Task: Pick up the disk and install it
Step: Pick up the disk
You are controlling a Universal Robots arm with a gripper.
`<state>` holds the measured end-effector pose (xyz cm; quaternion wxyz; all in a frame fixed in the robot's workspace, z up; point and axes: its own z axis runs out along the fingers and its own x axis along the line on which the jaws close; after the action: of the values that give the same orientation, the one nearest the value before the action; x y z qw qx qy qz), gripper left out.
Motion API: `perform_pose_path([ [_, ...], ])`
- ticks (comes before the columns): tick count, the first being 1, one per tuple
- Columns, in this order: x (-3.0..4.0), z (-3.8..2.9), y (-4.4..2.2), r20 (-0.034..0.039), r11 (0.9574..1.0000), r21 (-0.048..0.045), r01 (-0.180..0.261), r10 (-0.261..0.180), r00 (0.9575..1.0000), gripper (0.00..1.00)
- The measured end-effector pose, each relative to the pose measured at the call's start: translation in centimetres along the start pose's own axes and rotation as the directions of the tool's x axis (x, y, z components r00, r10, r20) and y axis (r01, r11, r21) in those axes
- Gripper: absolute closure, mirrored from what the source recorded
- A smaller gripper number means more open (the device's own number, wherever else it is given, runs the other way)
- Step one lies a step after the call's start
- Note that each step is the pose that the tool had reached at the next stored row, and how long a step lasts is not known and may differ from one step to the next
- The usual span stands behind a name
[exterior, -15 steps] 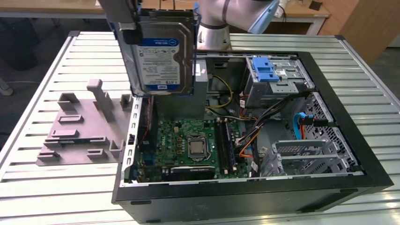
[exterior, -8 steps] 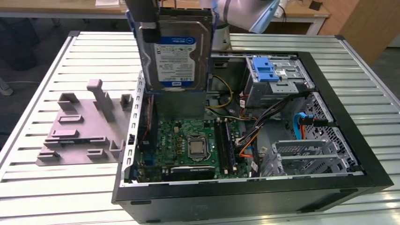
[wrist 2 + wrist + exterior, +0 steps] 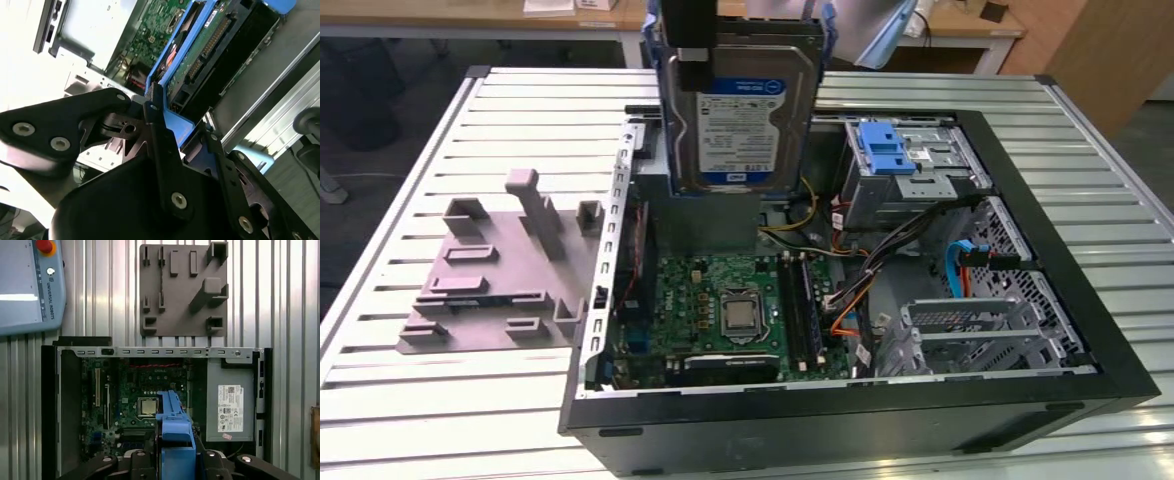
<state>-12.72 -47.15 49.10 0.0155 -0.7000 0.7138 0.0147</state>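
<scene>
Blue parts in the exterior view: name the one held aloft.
The disk in its blue frame, held above the case; the blue latch tab sits on the drive cage.

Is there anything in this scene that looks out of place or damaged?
Nothing looks damaged or spilled. The disk stands on edge in the air above the open computer case, held by the gripper on its blue frame. Loose cables cross the inside.

The disk (image 3: 740, 110) is flat and silver, with a white-and-blue label and blue edges. It hangs upright, maybe above the open computer (image 3: 854, 425).
</scene>
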Motion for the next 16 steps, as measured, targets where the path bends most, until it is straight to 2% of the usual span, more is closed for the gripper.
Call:
perform_pose_path([
  [10,-0.07,0.01,-3.51,0.0009,1.0,0.0,0.0,0.0,1.0,0.64],
  [12,-0.07,0.01,-3.9,0.0009,1.0,0.0,0.0,0.0,1.0,0.64],
  [16,-0.08,0.01,-3.95,0.0009,1.0,0.0,0.0,0.0,1.0,0.64],
])
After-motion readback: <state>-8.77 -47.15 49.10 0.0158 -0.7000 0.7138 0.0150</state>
